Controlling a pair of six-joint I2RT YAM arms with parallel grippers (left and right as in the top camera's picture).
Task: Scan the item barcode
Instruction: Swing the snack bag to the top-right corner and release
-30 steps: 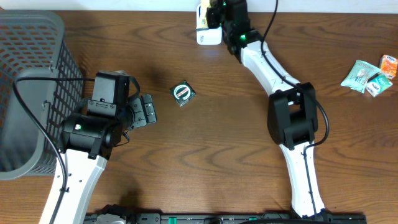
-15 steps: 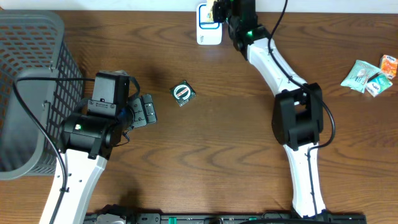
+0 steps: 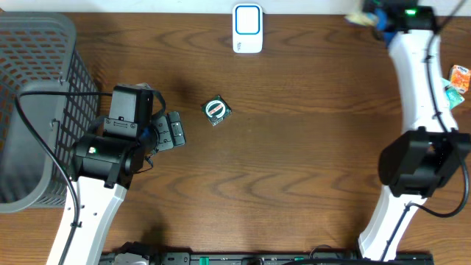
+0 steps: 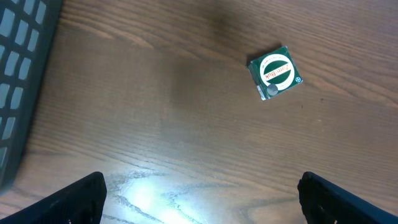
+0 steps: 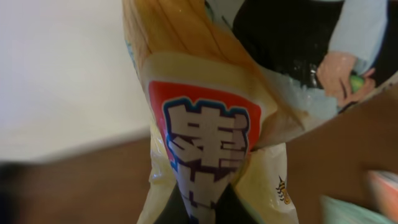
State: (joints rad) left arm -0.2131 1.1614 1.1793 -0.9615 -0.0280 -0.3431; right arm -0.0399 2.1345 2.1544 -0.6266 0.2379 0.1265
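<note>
I record the right gripper (image 3: 377,16) clamped on the yellow red-labelled plastic packet (image 5: 205,143), its long axis running out from the jaws, well right of the white-and-blue scanner (image 3: 247,28); the left gripper (image 4: 199,202) stands wide, empty.

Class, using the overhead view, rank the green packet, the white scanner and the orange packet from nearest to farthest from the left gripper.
From the left gripper:
1. green packet, mid-table, just ahead of it.
2. white scanner, back edge, centre.
3. orange packet, far right edge.
</note>
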